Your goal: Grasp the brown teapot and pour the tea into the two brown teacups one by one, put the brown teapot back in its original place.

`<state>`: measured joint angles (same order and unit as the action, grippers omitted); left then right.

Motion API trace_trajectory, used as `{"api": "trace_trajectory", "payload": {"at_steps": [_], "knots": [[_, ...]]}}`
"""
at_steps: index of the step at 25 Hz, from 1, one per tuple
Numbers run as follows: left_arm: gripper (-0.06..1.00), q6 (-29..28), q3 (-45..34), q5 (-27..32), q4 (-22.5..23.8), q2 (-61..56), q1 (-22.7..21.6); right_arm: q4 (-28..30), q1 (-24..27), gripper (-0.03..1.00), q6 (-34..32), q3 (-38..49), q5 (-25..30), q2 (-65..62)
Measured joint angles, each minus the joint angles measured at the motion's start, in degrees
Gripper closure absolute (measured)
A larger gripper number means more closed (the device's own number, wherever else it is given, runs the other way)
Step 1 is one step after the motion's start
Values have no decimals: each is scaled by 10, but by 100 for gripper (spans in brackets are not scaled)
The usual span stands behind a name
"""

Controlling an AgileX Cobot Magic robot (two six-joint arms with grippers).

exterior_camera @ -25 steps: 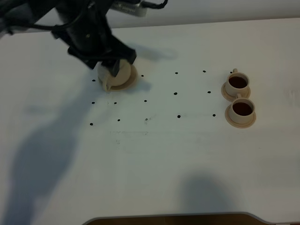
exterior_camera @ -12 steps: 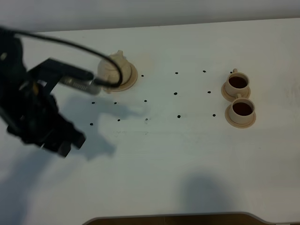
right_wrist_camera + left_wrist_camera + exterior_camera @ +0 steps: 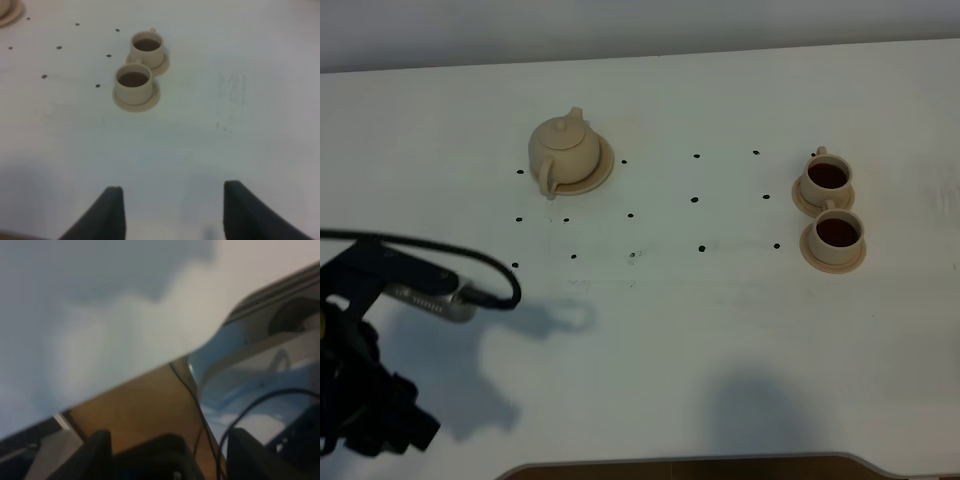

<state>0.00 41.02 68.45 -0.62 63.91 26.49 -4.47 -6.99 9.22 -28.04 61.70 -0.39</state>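
The teapot (image 3: 563, 152) sat upright on its saucer (image 3: 603, 168) at the far left of the white worktop (image 3: 650, 330), lid on, loop handle turned toward the near side and spout away. Well apart to the right stood the two cups (image 3: 827, 176) (image 3: 837, 234), one just behind the other, each on its own small saucer and each holding dark tea (image 3: 838, 231). Judged from that, both pours and the return looked done.

The left claw (image 3: 167, 452) hung low at the near left corner, far from the pot; its wrist view showed two dark fingers spread wide with nothing between them. The right claw (image 3: 172, 210) was likewise spread and empty over bare worktop near the cups.

The pot looked like unglazed clay: stiff, fairly heavy for its size, brittle if knocked, and with a loose lid that could slip when tipped. The handle seemed the sound place to grip, pinched across the loop. The full cups would likely spill at a nudge.
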Motion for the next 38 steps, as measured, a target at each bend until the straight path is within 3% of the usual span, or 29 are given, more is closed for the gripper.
{"api": "trace_trajectory", "payload": {"at_steps": [8,11,21,25,29,38], "knots": [[42,0,-105,-74,-3,-46,-1,0,0,53,0,0,0,0],[42,0,-116,-86,-3,-67,-20,0,0,53,0,0,0,0],[42,0,-116,-89,-3,-249,-224,0,0,53,0,0,0,0],[42,0,-116,-88,-3,-327,-276,0,0,53,0,0,0,0],[42,0,-117,-87,-3,-400,-298,0,0,53,0,0,0,0],[42,3,-119,-87,-3,-513,-299,0,0,53,0,0,0,0]]}}
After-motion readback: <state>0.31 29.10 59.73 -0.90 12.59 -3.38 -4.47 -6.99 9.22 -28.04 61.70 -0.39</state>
